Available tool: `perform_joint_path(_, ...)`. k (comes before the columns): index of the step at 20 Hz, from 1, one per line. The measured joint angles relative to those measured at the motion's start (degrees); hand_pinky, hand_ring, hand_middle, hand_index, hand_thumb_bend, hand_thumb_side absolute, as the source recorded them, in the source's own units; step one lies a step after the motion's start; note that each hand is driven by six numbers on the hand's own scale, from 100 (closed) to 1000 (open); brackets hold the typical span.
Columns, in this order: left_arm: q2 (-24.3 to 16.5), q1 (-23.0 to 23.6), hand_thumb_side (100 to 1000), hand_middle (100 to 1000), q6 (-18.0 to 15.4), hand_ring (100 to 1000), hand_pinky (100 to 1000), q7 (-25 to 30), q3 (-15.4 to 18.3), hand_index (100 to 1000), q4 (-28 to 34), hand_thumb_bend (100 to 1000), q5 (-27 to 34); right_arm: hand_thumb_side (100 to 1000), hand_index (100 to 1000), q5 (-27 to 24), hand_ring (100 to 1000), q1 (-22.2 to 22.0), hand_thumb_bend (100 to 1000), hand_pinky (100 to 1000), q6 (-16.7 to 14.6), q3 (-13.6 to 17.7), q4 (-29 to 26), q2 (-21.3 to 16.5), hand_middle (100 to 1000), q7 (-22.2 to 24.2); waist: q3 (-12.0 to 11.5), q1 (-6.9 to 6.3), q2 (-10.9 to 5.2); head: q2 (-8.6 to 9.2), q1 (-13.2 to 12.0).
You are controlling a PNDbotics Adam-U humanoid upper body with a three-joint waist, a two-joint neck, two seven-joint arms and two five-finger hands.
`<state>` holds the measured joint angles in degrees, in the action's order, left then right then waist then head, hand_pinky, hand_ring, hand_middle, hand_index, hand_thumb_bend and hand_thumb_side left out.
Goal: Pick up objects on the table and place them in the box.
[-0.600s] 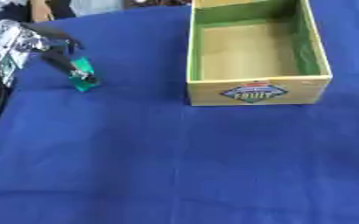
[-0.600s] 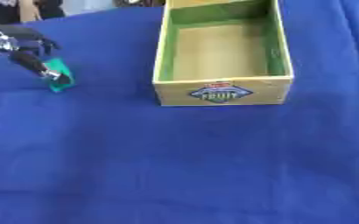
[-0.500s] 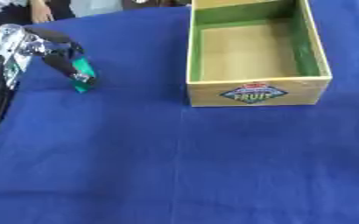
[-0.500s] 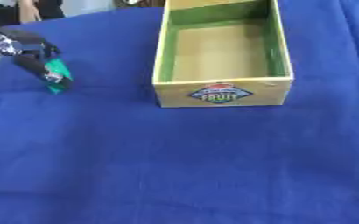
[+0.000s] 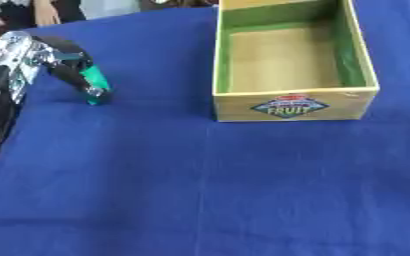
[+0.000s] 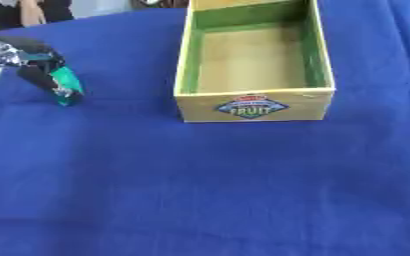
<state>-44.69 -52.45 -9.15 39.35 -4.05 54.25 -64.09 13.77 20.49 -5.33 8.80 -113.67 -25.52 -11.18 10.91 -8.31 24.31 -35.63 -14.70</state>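
Note:
A small green object [image 5: 94,81] stands tilted on the blue cloth at the left. My left hand [image 5: 58,60] comes in from the left edge with its black fingers curled round the object's top. To the right stands a yellow wooden box [image 5: 289,100] with green inner walls, an empty floor and a "FRUIT" label on its front. The box lies about a hand's width right of the object. My right hand shows in neither view.
The blue cloth [image 5: 208,190] covers the whole table and runs wide and flat in front of the box. People's clothing shows along the far edge [image 5: 86,7], away from the objects.
My left hand has closed its fingers on the green object, which still stands in the same place. The box has not moved.

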Motion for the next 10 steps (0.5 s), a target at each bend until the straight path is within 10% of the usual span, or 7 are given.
perform_joint_path(10, 0.4, -0.1, 726, 435, 0.4, 469, 206, -1.4, 0.0, 608, 0.1, 124, 1.4, 892, 771, 0.0, 801, 0.0, 100, 766, 0.1, 0.0, 0.0, 0.0, 719, 0.1, -0.2, 0.0, 0.0, 0.0, -0.1)
